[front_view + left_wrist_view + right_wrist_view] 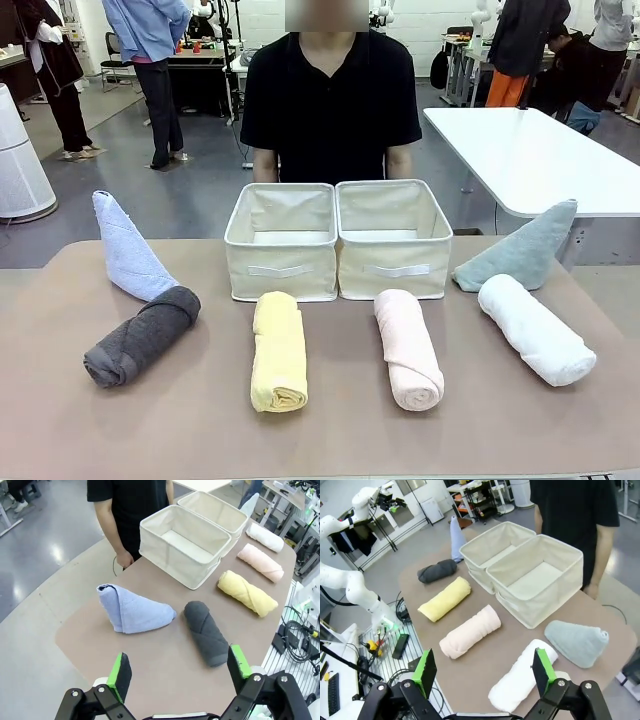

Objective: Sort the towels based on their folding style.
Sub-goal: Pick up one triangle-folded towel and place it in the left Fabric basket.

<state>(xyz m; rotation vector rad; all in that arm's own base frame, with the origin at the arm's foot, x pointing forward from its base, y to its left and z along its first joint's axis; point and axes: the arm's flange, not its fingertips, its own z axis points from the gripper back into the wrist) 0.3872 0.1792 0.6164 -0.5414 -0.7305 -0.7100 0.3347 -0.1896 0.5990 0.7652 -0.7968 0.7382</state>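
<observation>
Six towels lie on the brown table. At the left, a light blue cone [127, 250] [134, 611] leans by a dark grey roll [142, 336] [206, 632] [437, 570]. A yellow roll [277, 349] [247, 592] [445, 598] and a pink roll [408, 346] [260, 562] [470, 631] lie in front of the baskets. At the right sit a grey-blue cone [520, 249] [577, 642] and a white roll [534, 328] [264, 536] [520, 681]. My left gripper [177, 672] hangs open above the table's left end. My right gripper [485, 669] hangs open over the white roll.
Two beige fabric baskets [281, 241] [393, 238] stand side by side at the table's far middle, both with nothing in them. A person in black [331, 95] stands right behind them. A white table [540, 160] stands at the back right.
</observation>
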